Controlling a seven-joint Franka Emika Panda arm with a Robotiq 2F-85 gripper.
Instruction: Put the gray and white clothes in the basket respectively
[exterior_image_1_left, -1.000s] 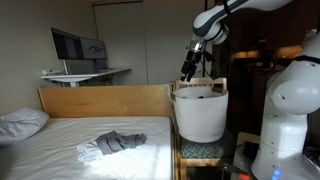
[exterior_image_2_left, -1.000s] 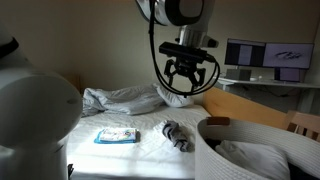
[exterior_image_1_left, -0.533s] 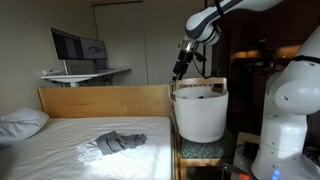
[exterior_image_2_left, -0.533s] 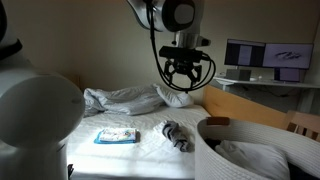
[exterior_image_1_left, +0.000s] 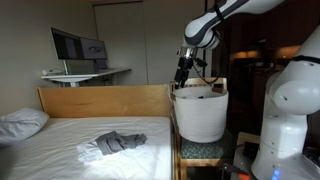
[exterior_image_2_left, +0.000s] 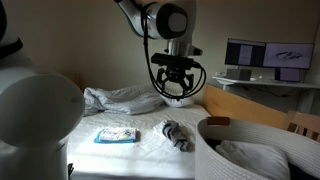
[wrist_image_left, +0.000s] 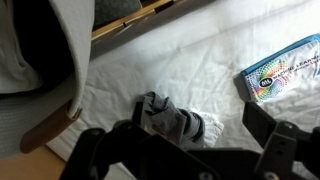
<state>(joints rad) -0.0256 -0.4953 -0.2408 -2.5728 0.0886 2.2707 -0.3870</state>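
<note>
Sideways and a little down is how my end effector (exterior_image_2_left: 172, 95) has gone since the earlier frames. It stood close over the rim of the basket (exterior_image_1_left: 200, 118), and now it hangs off to the bed side of it, above the mattress. Its fingers are spread wide with nothing between them, so I read this as the start of a reach for a garment, not a drop-off.

Below me the gray cloth (wrist_image_left: 172, 125) lies rumpled on the sheet (exterior_image_1_left: 50, 130) of the bed, well apart from the basket and untouched. It is longer than it is wide. In the wrist view its long axis runs from upper left to lower right, roughly along the line between my two fingers, so I judge a wrist turn is needed to close across it. Which end is which I cannot tell.

A blue-and-white packet (exterior_image_2_left: 118, 135) lies near it. The white cloth I cannot place for sure: a pale lump (exterior_image_1_left: 88, 150) touches the gray cloth, and pale stuff shows inside the basket.
</note>
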